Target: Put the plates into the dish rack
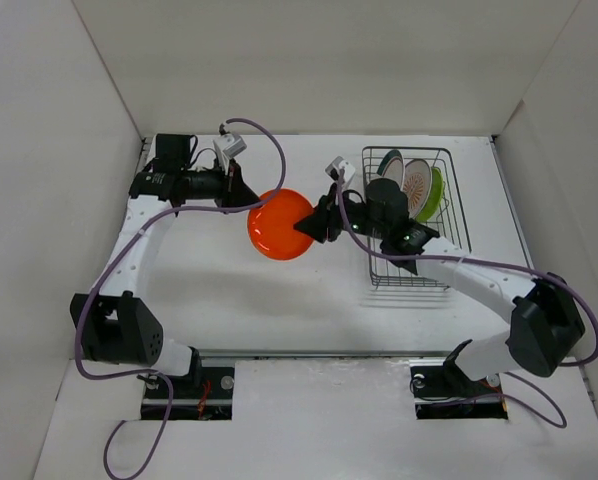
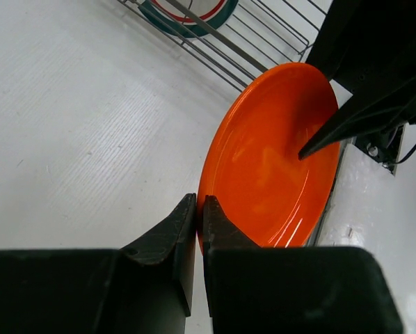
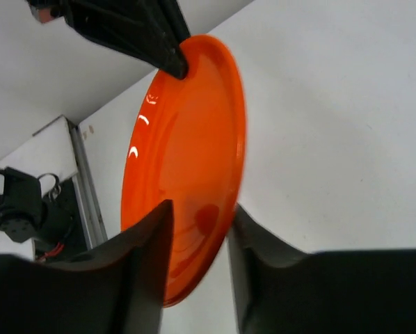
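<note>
Left pincer (image 2: 200,209): clamped on orange plate (image 1: 279,225), left rim.
Right pincer (image 3: 200,212): set astride right rim; grip cannot be told.
Dish rack (image 1: 399,275): three plates (image 1: 416,180) held.

In the top view, the right arm (image 1: 389,205) covers the near-left part of the dish rack (image 1: 454,200) and the lower portions of the racked plates (image 1: 419,182). In the left wrist view, the top edge cuts off the rack and a green-rimmed plate (image 2: 187,8). In the right wrist view, the right gripper (image 3: 197,212) hides the lower rim of the orange plate (image 3: 187,125). The plate's right edge is blurred, and finger contact cannot be determined.
</note>
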`<state>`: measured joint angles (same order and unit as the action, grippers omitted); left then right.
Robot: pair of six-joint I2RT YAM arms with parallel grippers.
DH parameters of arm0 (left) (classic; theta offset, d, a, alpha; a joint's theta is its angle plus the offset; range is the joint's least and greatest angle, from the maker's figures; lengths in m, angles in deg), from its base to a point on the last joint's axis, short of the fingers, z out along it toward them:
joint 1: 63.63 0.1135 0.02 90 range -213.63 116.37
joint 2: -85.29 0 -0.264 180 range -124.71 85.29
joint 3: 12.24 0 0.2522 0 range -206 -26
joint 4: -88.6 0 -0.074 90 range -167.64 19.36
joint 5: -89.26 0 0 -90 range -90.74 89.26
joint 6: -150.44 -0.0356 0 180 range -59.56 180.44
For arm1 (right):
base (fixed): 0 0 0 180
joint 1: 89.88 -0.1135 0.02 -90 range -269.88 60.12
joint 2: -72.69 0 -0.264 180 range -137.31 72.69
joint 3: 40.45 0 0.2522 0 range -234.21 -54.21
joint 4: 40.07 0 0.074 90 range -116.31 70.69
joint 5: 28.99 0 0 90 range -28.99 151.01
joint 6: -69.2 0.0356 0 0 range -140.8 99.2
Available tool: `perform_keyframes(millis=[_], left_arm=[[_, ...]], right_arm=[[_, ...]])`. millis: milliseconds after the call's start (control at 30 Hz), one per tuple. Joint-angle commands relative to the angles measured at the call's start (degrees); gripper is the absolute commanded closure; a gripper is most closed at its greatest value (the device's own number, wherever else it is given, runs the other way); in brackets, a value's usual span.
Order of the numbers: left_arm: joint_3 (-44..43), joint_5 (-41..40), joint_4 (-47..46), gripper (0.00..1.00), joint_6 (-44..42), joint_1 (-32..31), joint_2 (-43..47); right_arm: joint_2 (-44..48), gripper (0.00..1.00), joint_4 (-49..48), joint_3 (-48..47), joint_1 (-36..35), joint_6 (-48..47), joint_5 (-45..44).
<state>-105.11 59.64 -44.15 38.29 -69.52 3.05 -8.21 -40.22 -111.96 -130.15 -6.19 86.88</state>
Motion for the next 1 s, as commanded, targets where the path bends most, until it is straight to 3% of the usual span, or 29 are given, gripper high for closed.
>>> perform_keyframes(millis=[0, 33, 133, 167, 200, 267, 300, 400, 633, 800, 967], left_arm=[[0.62, 3.08, -0.89, 1.0, -0.61, 0.18, 2.7], [0.62, 3.08, -1.41, 1.0, -0.61, 0.18, 2.7], [1.15, 0.63, -2.82, 0.99, 0.79, 0.18, 2.7], [1.15, 0.09, -2.82, 0.89, 1.4, 0.18, 2.7], [1.15, 0.09, -3.34, 0.72, 1.41, 0.18, 2.7], [1.76, -1.66, -4.57, 0.21, 2.81, 0.18, 2.7], [1.77, -2.36, -5.36, 0.0, 3.51, 0.7, 2.7], [3.26, -6.83, -8.08, 0.0, 5.53, 0.7, 3.4], [6.51, -17.39, -12.75, 0.0, 7.74, 0.7, 3.93], [7.04, -17.93, -12.75, 0.0, 6.68, 0.7, 3.93], [7.04, -17.93, -12.23, 0.0, 5.55, 0.7, 4.45]], right_arm=[[-0.22, 0.62, -4.9, -3.94, -0.6, -0.02, -0.64], [-0.83, 0.8, -4.9, -3.94, -0.6, -0.02, -0.64], [-0.83, 0.98, -4.9, -4.46, -0.6, 0.59, -1.17], [-0.83, 0.98, -4.9, -4.47, -0.6, 0.59, -2.3], [-0.83, 0.98, -3.68, -4.47, -0.6, 0.59, -3.27], [0.39, 1.0, -1.92, -4.47, -0.08, 0.59, -5.73], [1.18, 1.0, -1.04, -4.47, 1.06, 0.59, -8.7], [6.18, 1.0, 3.88, -4.47, 4.49, 0.59, -17.47], [16.03, 1.0, 18.3, -9.47, 20.57, -5.55, -37.71], [17.71, 1.0, 18.31, -11.23, 32.78, -11.35, -40.71], [12.89, 1.0, 18.31, -12.47, 41.4, -14.96, -42.13]])
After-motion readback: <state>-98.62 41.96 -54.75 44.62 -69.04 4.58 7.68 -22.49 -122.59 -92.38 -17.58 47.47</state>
